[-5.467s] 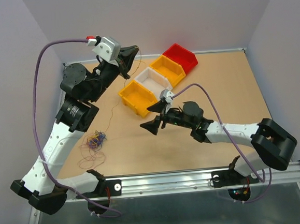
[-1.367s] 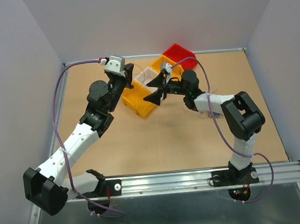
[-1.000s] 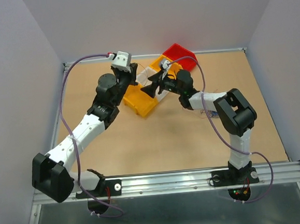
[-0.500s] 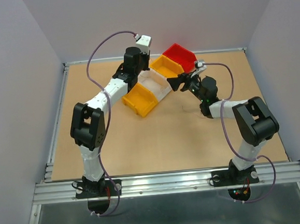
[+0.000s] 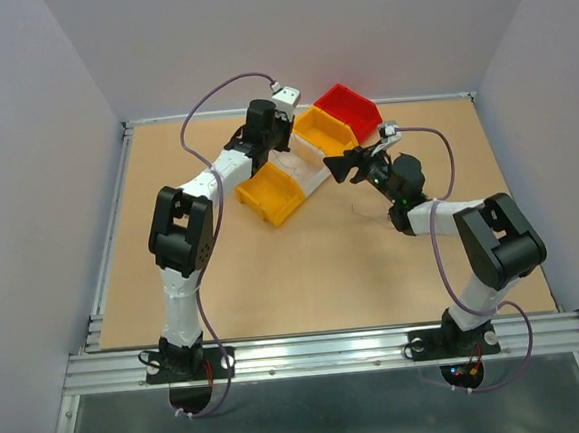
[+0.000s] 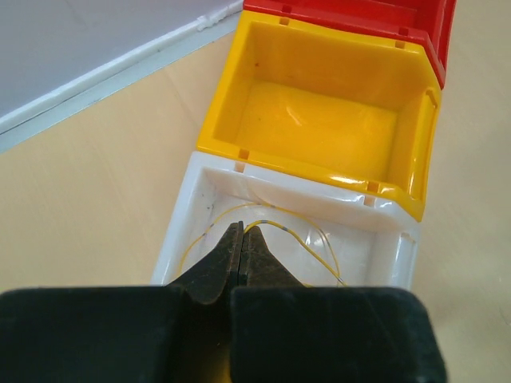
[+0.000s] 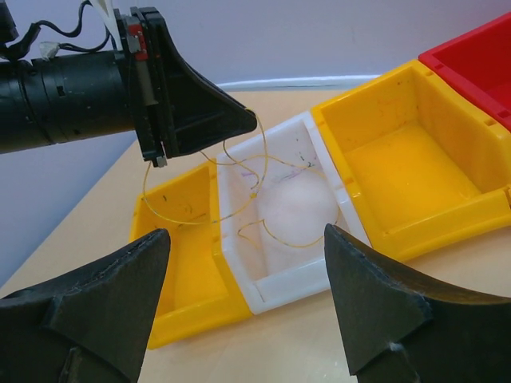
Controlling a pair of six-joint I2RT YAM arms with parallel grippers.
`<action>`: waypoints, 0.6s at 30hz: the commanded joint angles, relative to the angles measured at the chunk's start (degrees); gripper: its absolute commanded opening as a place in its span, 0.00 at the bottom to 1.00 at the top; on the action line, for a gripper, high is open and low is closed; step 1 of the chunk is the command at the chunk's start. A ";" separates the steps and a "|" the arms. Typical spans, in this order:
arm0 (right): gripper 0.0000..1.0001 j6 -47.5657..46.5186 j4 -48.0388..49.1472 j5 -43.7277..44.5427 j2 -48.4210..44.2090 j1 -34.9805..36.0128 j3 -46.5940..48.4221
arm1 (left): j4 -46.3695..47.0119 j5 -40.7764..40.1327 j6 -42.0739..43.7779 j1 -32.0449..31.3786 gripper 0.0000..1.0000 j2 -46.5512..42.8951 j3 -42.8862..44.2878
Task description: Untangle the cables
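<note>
Both arms have swung from the left and middle of the table to the row of bins since the earliest frame, and the wad that lay near the left arm is gone from that spot. The left gripper [image 6: 242, 231] is pinched fully shut on a yellow wire [image 7: 257, 148] and hangs over the white bin [image 6: 182, 239]; the right gripper [image 7: 246, 235] stands wide and holds nothing, facing the same bin from its front, near but apart.

From the right gripper the wire lies straight ahead and slightly up, between the two hands; its held end is at the tip of the left jaws; from there it drops roughly upright into the white bin and curls on the floor, while one loop bulges sideways over the near yellow bin [image 7: 207, 315]; the left hand is the nearer, already on it. Only yellow wire shows in the white bin; other wires I cannot find.

The far yellow bin [image 7: 399, 167] and red bin [image 7: 479, 64] look bare and out of the way; the wall between the white and near yellow bins is the likely snag, since the loop straddles it.
</note>
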 commanded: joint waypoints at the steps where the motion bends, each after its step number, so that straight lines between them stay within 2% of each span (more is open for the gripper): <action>1: 0.82 0.28 3.82 1.32 -2.86 0.29 -1.78 | 0.38 0.13 4.12 -1.82 0.00 0.00 1.15; 6: 0.83 0.63 3.73 1.67 -4.53 -0.06 -3.19 | -1.73 -5.34 5.63 -3.93 0.00 2.46 3.43; 8: 0.83 1.06 3.56 2.02 -5.76 -0.41 -4.24 | -3.84 -7.97 5.71 -4.11 0.03 3.17 4.84; 12: 0.83 1.59 2.94 2.20 -7.96 -1.03 -5.65 | -5.07 -11.05 6.24 -4.11 0.24 2.11 5.73; 13: 0.84 1.59 2.24 2.03 -8.40 -1.29 -5.82 | -5.07 -11.75 6.50 -4.11 0.37 1.42 5.46; 16: 0.86 0.46 -0.21 0.62 -9.54 -1.46 -5.74 | -5.25 -12.37 6.33 -4.11 0.52 0.27 5.37; 18: 0.87 -0.42 -3.37 -0.86 -9.89 -1.47 -5.13 | -5.34 -12.46 5.98 -4.11 0.57 -0.78 5.55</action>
